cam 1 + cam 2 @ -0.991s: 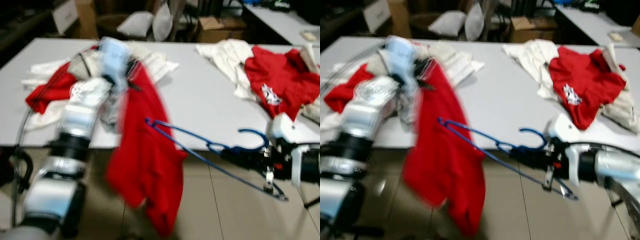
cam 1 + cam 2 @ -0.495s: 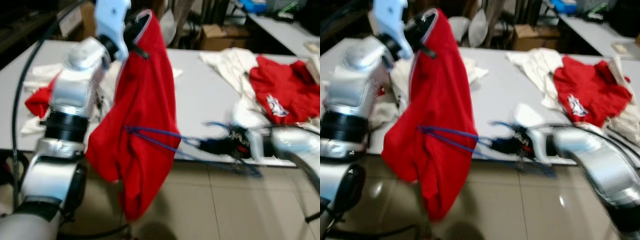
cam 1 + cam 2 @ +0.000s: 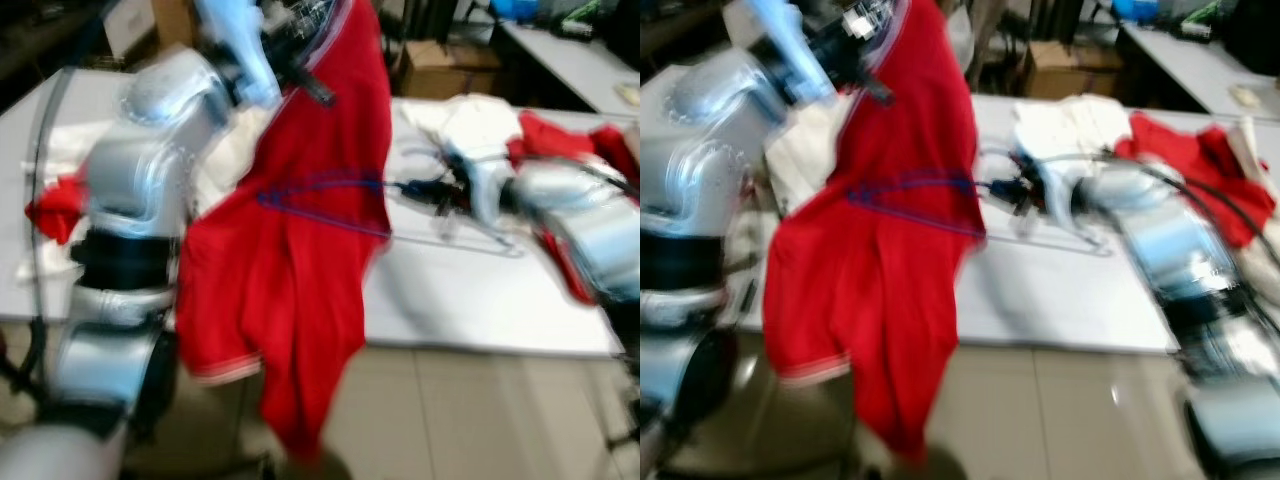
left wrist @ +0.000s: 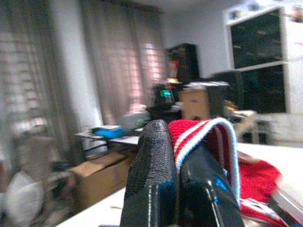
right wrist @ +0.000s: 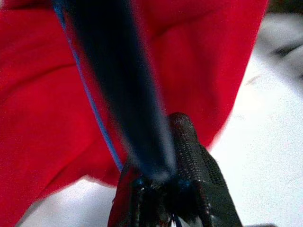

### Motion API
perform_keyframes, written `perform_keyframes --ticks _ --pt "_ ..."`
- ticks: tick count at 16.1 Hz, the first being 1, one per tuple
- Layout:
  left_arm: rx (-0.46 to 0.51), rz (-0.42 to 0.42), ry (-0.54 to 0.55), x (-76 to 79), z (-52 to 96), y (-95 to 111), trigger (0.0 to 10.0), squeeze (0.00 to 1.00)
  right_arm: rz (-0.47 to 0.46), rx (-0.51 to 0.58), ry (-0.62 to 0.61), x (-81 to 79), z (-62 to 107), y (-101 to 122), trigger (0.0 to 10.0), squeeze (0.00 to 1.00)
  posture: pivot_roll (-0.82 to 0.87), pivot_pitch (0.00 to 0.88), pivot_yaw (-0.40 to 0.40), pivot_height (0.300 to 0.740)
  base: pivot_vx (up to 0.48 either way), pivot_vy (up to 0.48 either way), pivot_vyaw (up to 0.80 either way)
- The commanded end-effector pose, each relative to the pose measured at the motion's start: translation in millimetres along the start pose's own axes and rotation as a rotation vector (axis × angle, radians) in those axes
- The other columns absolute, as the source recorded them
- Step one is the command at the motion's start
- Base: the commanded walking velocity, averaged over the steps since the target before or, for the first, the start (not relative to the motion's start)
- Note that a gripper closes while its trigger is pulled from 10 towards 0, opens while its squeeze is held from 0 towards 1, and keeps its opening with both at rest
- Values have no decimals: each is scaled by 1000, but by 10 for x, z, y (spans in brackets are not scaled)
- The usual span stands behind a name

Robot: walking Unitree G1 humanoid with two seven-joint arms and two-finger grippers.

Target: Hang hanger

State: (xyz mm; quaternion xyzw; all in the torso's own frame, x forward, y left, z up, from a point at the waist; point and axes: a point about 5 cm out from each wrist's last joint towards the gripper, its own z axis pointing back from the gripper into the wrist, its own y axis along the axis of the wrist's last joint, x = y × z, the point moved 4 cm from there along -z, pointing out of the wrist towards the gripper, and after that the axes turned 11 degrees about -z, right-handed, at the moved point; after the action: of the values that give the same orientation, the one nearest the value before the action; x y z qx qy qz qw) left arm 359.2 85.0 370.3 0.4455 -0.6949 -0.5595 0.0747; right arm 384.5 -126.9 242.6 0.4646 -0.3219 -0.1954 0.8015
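the left hand (image 4: pixel 176 179) has its two black fingers pressed together on the striped red-and-white collar of a red polo shirt (image 3: pixel 300 230), holding it high so the cloth hangs down past the near edge of the white table (image 3: pixel 470 300) toward the tiled floor (image 3: pixel 480 410). the shirt's hem, edged with a pale band, dangles below the table's near edge.

the right hand (image 5: pixel 165 182) is clamped on the neck of a thin blue wire hanger (image 3: pixel 330 190), reaching in from the right above the table's middle. the hanger's far shoulder lies against the red cloth about halfway down the shirt; from the blurred head views i cannot tell whether it is inside the body of the shirt or only pressed on its outside. in the right wrist view the blue wire runs straight from the fingers into the red fabric.

other red and white garments (image 3: pixel 1200 170) lie heaped toward the table's far right corner, and more by its left edge.

as a judgement: the shirt is lifted and the hanger brought to it, but the threading is not done, and the hanging itself is all left.
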Motion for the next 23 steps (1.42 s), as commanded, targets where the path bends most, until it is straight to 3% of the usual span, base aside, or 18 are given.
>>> perform_keyframes --ticks 1,2,3,4,5,7,8,9,10,11,12,13,15,16,17,18,20,23 --pt "108 -15 -37 53 -78 330 10000 0 113 23 -313 561 158 143 10000 0 -14 0 -27 740 341 0 0" --pt "130 -20 -20 -8 -76 413 10000 0 256 179 -437 745 240 565 10000 0 -15 0 -27 740 341 0 0" --pt "148 -48 -5 -80 -48 488 10000 0 227 390 -523 863 402 1006 10000 0 -15 0 -27 740 330 0 0" --pt "157 -71 22 -161 -12 536 10000 0 226 533 -604 941 580 1287 10000 0 -11 0 -33 740 330 0 0" --pt "165 -80 54 -245 31 573 10000 0 274 571 -644 963 658 1384 10000 0 -10 0 -38 740 326 0 0" --pt "146 -81 115 -370 125 559 10000 0 275 607 -618 910 607 1362 10000 0 -7 0 -47 740 326 0 0" --pt "101 -82 142 -397 175 454 10000 0 293 537 -453 722 325 1109 10000 0 -7 0 -47 740 315 0 0" --pt "81 -84 151 -398 189 405 10000 0 310 494 -377 619 213 976 10000 0 -7 0 -48 740 315 0 0" --pt "21 -89 175 -395 208 252 10000 0 313 406 -193 361 8 623 10000 0 -8 0 -46 740 307 0 0" --pt "-62 -81 194 -367 226 21 10000 0 287 331 -63 127 -87 282 10000 0 -8 0 -44 740 281 0 0" --pt "-216 -76 190 -251 292 -401 10000 0 245 241 78 -210 -118 -155 10000 0 -10 0 -42 740 262 0 0" --pt "-283 -87 182 -178 347 -602 10000 0 227 212 115 -329 -103 -300 10000 0 -12 0 -38 740 0 0 0" --pt "-505 -75 142 137 653 -1275 10000 0 179 110 274 -780 87 -749 10000 0 -29 0 -28 740 0 0 0" --pt "-636 -104 102 329 890 -1603 10000 0 122 62 370 -1034 298 -930 10000 0 -33 0 -24 740 0 0 0" --pt "-684 -109 105 353 975 -1695 10000 0 109 47 403 -1104 401 -964 10000 0 -36 0 -24 740 0 0 0" --pt "-769 -163 122 300 1118 -1803 10000 0 87 24 454 -1204 613 -971 10000 0 -44 0 -21 740 0 0 0" --pt "-831 -240 137 187 1232 -1904 10000 0 101 -4 463 -1247 723 -983 10000 0 -46 0 -12 740 0 0 0" --pt "-804 -247 233 -56 1158 -1908 10000 0 74 -27 554 -1416 887 -913 10000 0 -53 0 -11 740 0 0 0"
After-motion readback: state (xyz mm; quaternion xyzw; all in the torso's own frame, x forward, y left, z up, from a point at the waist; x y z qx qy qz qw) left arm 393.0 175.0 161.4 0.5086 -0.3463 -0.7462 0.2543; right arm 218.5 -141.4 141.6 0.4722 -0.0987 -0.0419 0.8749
